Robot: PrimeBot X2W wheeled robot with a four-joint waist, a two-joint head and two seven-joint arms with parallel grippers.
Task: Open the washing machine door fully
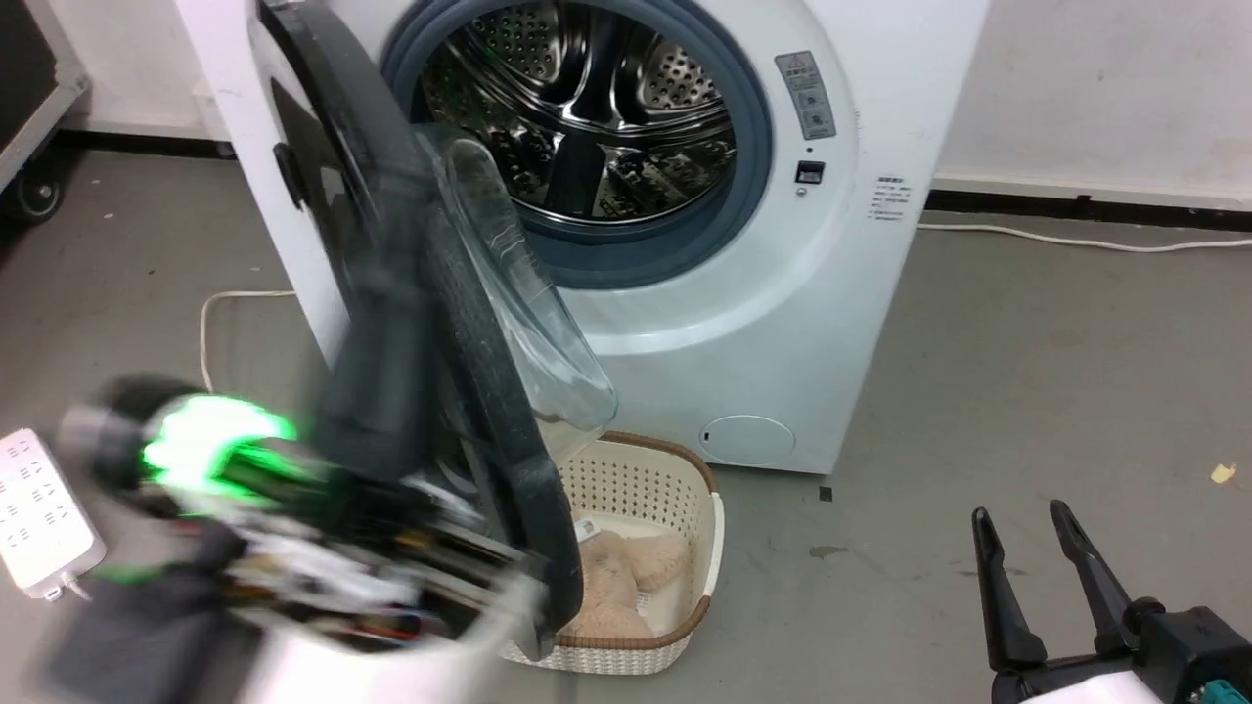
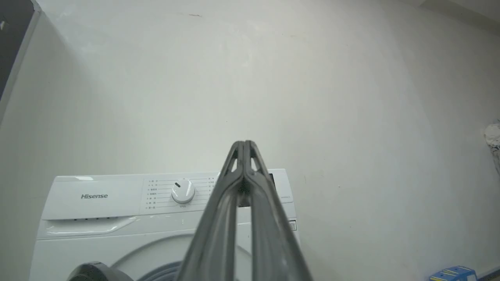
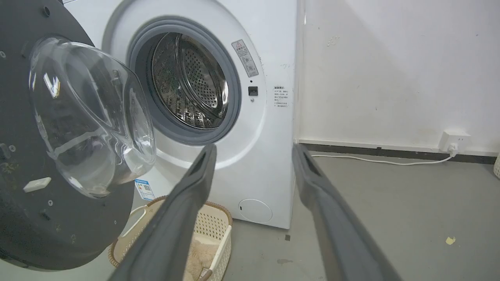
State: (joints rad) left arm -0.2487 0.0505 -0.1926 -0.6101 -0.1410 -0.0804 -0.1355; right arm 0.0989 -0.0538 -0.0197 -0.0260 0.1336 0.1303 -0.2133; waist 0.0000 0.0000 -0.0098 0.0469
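Note:
The white washing machine (image 1: 841,293) stands with its steel drum (image 1: 597,108) exposed. Its black washing machine door (image 1: 489,391) is swung out to the left, about edge-on to me, and the clear glass bowl (image 1: 528,303) bulges toward the drum. The right wrist view shows the door (image 3: 58,226) from its inner side. My left arm is a blur at the lower left, with its dark fingers (image 1: 377,391) against the door's outer side. In the left wrist view my left gripper (image 2: 245,143) is shut with nothing in it and points above the washer (image 2: 97,218). My right gripper (image 1: 1027,523) hangs open at the lower right, apart from the machine.
A cream perforated basket (image 1: 665,479) holding something beige and fluffy sits on the floor under the door. A white power strip (image 1: 34,508) lies at the far left and a white cable (image 1: 1076,240) runs along the wall. Bare grey floor spreads to the right.

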